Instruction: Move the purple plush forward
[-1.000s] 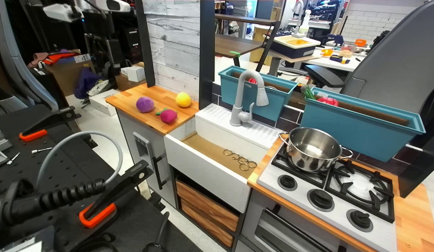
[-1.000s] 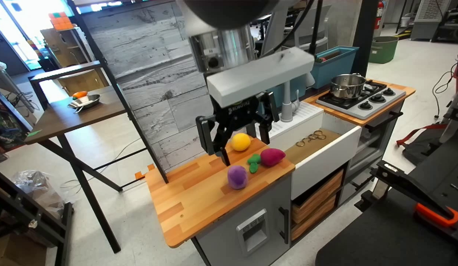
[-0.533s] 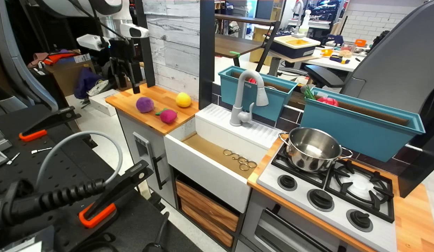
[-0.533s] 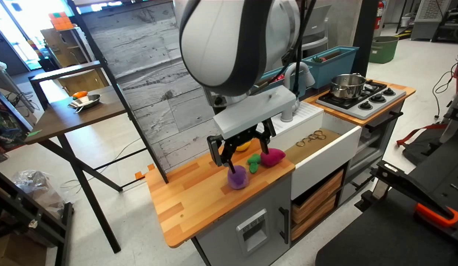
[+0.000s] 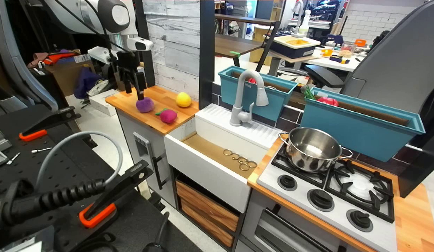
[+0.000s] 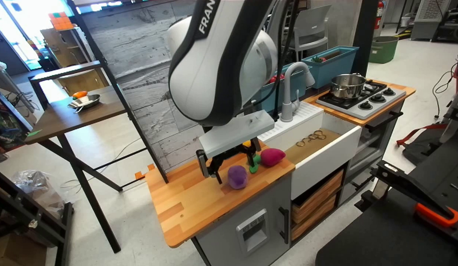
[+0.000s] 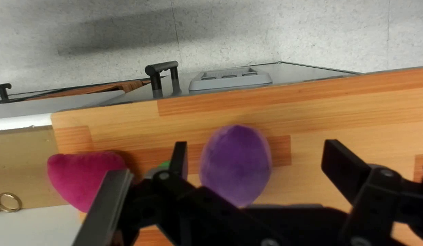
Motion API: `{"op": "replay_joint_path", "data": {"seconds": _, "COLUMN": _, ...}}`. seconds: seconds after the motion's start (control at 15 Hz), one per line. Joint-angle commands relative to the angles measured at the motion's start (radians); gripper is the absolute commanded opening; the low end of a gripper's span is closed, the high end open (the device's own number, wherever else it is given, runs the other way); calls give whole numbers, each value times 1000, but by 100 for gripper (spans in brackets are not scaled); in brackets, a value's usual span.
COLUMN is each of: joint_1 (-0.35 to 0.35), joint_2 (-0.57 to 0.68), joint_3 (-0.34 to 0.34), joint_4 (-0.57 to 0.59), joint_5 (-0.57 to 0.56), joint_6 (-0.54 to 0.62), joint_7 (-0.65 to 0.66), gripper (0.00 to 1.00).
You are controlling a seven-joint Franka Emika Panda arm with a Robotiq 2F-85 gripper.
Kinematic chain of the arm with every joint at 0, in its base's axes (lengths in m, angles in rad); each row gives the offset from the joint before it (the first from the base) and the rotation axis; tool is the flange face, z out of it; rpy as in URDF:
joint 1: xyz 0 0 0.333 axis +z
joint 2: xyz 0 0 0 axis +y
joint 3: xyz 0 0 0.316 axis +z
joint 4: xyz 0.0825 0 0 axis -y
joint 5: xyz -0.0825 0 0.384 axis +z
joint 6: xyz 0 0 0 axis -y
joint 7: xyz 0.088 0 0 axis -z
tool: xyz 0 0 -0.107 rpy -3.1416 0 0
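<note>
The purple plush (image 5: pixel 145 106) is a small round soft toy resting on the wooden counter (image 6: pixel 192 203), near its front edge. It also shows in an exterior view (image 6: pixel 237 178) and in the wrist view (image 7: pixel 236 164). My gripper (image 7: pixel 255 143) is open above the plush. In the wrist view the plush lies between the two fingers, nearer the left finger, with visible gaps on both sides. In both exterior views the gripper (image 5: pixel 134 95) (image 6: pixel 236 173) hangs low over the counter with its fingers pointing down. The gripper's body hides the plush's lower edge in the wrist view.
A pink-red toy (image 6: pixel 273 157) with green leaves (image 6: pixel 254 168) lies beside the plush, close to one finger. A yellow round toy (image 5: pixel 183 99) sits farther back. A white sink (image 5: pixel 206 162) with metal rings adjoins the counter. A wood-panel wall (image 6: pixel 143 92) stands behind.
My gripper has come down toward the counter and over the purple plush, staying open. In an exterior view the arm has moved further into the picture. The toys have not moved.
</note>
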Motion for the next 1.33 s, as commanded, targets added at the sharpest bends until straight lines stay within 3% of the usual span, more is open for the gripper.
{"op": "replay_joint_path", "data": {"seconds": 0.0, "joint_1": 28, "joint_2": 83, "joint_3": -16, "joint_4": 134, "joint_5": 13, "joint_6": -54, "joint_7": 22, "gripper": 100}}
{"op": "replay_joint_path", "data": {"seconds": 0.53, "joint_1": 25, "joint_2": 191, "joint_3": -47, "joint_4": 293, "joint_5": -1, "joint_6": -215, "joint_7": 44, "gripper": 100}}
{"op": "replay_joint_path", "data": {"seconds": 0.93, "joint_1": 31, "joint_2": 268, "joint_3": -61, "joint_4": 399, "joint_5": -12, "joint_6": -257, "joint_7": 46, "gripper": 100}}
{"op": "replay_joint_path", "data": {"seconds": 1.0, "joint_1": 32, "joint_2": 280, "joint_3": -60, "joint_4": 415, "joint_5": -11, "joint_6": -259, "joint_7": 45, "gripper": 75}}
{"op": "replay_joint_path", "data": {"seconds": 1.07, "joint_1": 32, "joint_2": 290, "joint_3": -59, "joint_4": 429, "joint_5": -10, "joint_6": -263, "joint_7": 44, "gripper": 72}}
{"op": "replay_joint_path", "data": {"seconds": 1.27, "joint_1": 34, "joint_2": 312, "joint_3": -58, "joint_4": 463, "joint_5": -8, "joint_6": -281, "joint_7": 43, "gripper": 49}}
